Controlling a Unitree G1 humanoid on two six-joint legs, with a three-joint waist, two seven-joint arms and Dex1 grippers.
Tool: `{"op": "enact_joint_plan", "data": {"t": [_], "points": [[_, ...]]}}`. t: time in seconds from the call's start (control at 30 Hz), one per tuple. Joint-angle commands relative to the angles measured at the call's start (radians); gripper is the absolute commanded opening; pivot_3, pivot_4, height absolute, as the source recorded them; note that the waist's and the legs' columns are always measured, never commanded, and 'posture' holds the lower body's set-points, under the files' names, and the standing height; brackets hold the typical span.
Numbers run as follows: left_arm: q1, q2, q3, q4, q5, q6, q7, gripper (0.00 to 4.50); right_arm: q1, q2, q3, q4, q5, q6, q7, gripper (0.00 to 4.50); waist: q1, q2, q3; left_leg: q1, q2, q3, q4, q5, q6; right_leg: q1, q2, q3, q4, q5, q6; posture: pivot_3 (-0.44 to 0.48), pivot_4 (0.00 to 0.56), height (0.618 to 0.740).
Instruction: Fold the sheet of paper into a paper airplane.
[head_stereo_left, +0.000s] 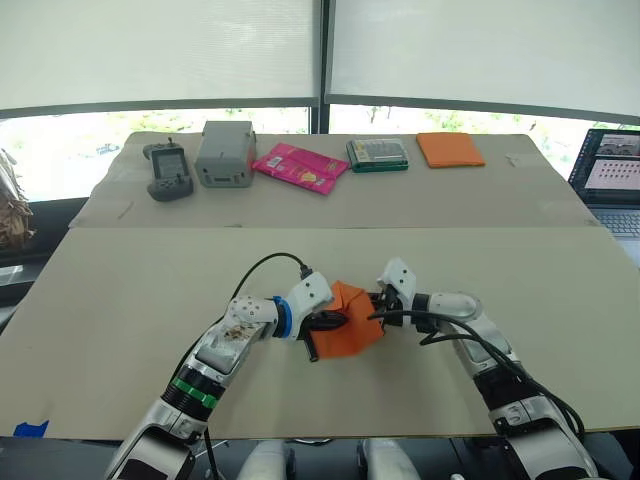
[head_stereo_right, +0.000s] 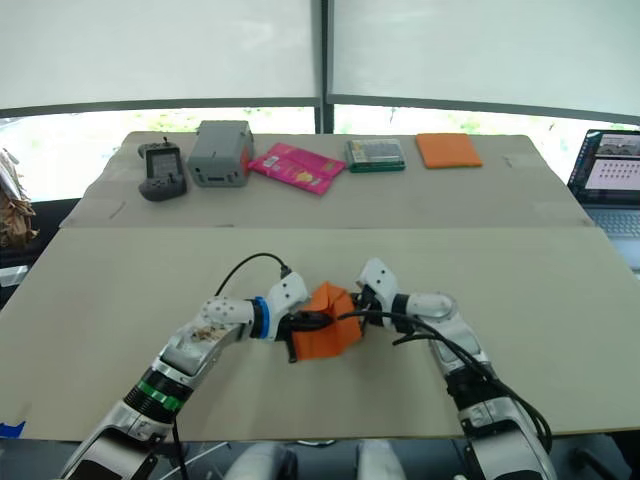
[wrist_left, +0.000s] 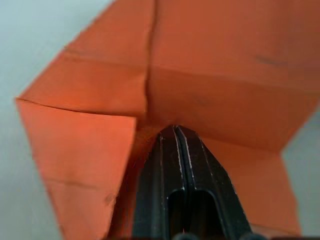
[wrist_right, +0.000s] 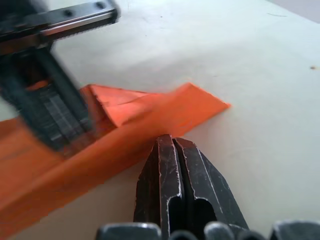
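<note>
**Both grippers closed at the orange paper, mid-table**

Nearest the head camera: two arms reaching in over the near table (head_stereo_left: 120, 290), meeting at the sheet of paper (head_stereo_left: 352, 322). Left gripper (head_stereo_left: 322, 322) at the paper's left edge, right gripper (head_stereo_left: 381, 300) at its upper right edge, paper lying between them and touching both.

Seen along the left wrist: black fingers (wrist_left: 176, 165) pressed flat together with no gap, tips lying on the orange surface where several creases meet. Not clear whether any paper sits pinched between them. One flap folded over beside the fingers, another fold line running across beyond the tips.

Seen along the right wrist: fingers (wrist_right: 172, 170) likewise shut tight, tips right at the edge of a raised orange fold; contact or grasp not discernible. Paper partly folded, one strip standing up off the table and ending in a corner past the tips. Left gripper blurred in that same view, resting on the far part of the sheet.

Far table, well apart from the paper: handheld device (head_stereo_left: 168, 170), grey box (head_stereo_left: 225, 153), pink packet (head_stereo_left: 300, 167), green-edged case (head_stereo_left: 378, 154), orange pad (head_stereo_left: 450, 149). Laptop (head_stereo_left: 610, 180) at the right edge.
</note>
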Motion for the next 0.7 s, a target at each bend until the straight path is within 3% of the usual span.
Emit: {"op": "enact_joint_plan", "data": {"t": [0.03, 0.33, 0.7], "points": [[0.019, 0.013, 0.021, -0.008, -0.004, 0.037, 0.021, 0.04, -0.028, 0.006, 0.01, 0.003, -0.007, -0.014, 0.018, 0.0, 0.0, 0.0, 0.0, 0.0, 0.0, 0.0, 0.0, 0.0, 0.0, 0.0, 0.0, 0.0, 0.0, 0.0, 0.0, 0.0, 0.15, 0.74], [0.046, 0.047, 0.156, -0.009, -0.005, 0.039, 0.151, 0.04, -0.032, 0.03, 0.015, -0.047, 0.038, 0.019, 0.08, 0.0, -0.009, 0.0, 0.0, 0.0, 0.001, 0.0, -0.001, 0.0, 0.0, -0.001, 0.001, 0.0, 0.0, 0.0, 0.0, 0.0, 0.15, 0.74], [0.08, 0.036, 0.167, -0.079, -0.041, 0.105, 0.172, 0.04, -0.05, 0.066, 0.025, -0.037, 0.012, 0.021, 0.06, 0.0, -0.002, 0.0, 0.0, 0.0, 0.0, 0.0, -0.001, 0.0, 0.0, -0.001, 0.0, 0.0, 0.0, 0.0, 0.0, 0.0, 0.15, 0.74]]}}
